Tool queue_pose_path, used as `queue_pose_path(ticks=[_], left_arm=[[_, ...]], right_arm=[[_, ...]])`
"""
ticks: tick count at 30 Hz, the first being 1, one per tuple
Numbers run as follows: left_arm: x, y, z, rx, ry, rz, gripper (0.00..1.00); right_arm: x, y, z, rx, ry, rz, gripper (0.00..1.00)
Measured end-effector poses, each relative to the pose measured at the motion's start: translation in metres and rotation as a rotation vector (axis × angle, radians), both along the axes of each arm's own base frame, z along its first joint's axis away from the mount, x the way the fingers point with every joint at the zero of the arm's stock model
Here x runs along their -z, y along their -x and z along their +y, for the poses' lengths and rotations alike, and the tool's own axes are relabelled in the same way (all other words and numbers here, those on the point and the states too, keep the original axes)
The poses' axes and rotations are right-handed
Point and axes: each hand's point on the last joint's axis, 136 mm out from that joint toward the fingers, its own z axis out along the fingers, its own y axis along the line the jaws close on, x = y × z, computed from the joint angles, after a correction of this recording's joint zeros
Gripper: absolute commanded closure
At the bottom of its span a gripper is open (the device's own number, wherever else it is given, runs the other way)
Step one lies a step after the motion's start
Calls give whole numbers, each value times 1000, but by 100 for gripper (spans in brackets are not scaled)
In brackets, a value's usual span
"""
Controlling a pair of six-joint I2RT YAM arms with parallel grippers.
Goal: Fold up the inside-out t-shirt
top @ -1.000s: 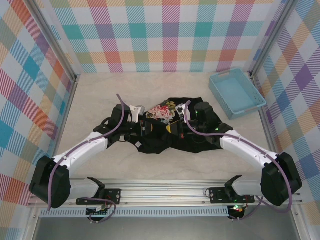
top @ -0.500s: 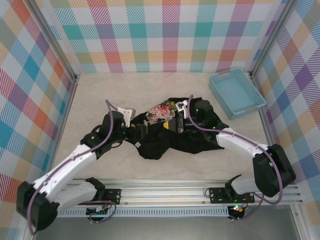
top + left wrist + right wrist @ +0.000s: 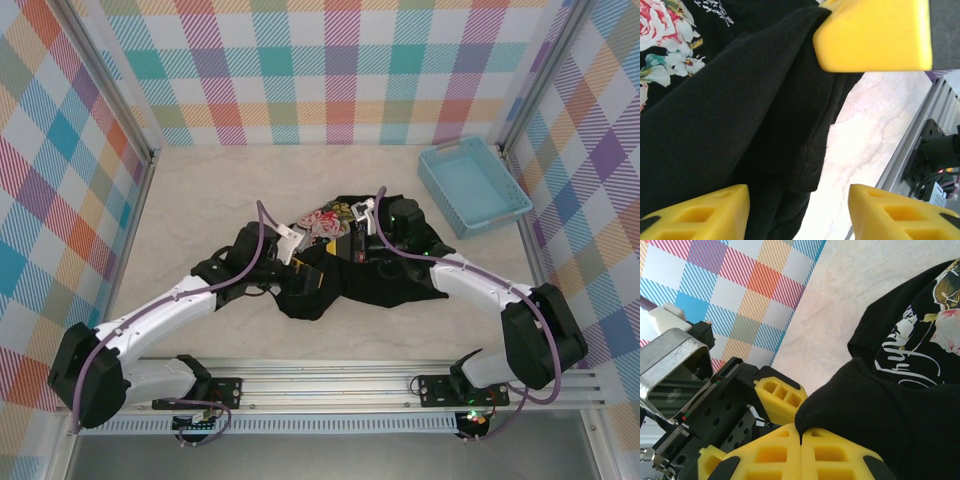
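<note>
Pastel plaid walls [image 3: 340,70] on three sides, pale beige bench [image 3: 200,190], aluminium rail [image 3: 330,380] along near edge, even light

"What have you got hold of?"

"My right pincer [image 3: 801,432] has its two yellow fingers pressed together on a fold of the black t-shirt [image 3: 875,415]."

"And the print?"

"The print [image 3: 932,335] (white lettering and pale flowers) shows off to the right. My left pincer [image 3: 778,397] sits just beside the pinched fold, with the pale table [image 3: 855,295] beyond it and the checked wall [image 3: 740,285] behind."
</note>
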Motion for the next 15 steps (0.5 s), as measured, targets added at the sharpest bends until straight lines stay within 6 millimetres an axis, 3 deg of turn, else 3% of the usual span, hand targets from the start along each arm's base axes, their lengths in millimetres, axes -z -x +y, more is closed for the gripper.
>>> queue_pose_path(ticks=[7,11,15], left_arm=[[-7,-8,-9,6,29,-23,95],[-15,-10,-9,13,23,-38,100],[-45,-11,-9,11,25,-46,100]], right_arm=[[1,-5,-3,20,6,-5,100],[8,-11,-10,61,57,-21,100],[7,-11,-19,92,178,-110,75]])
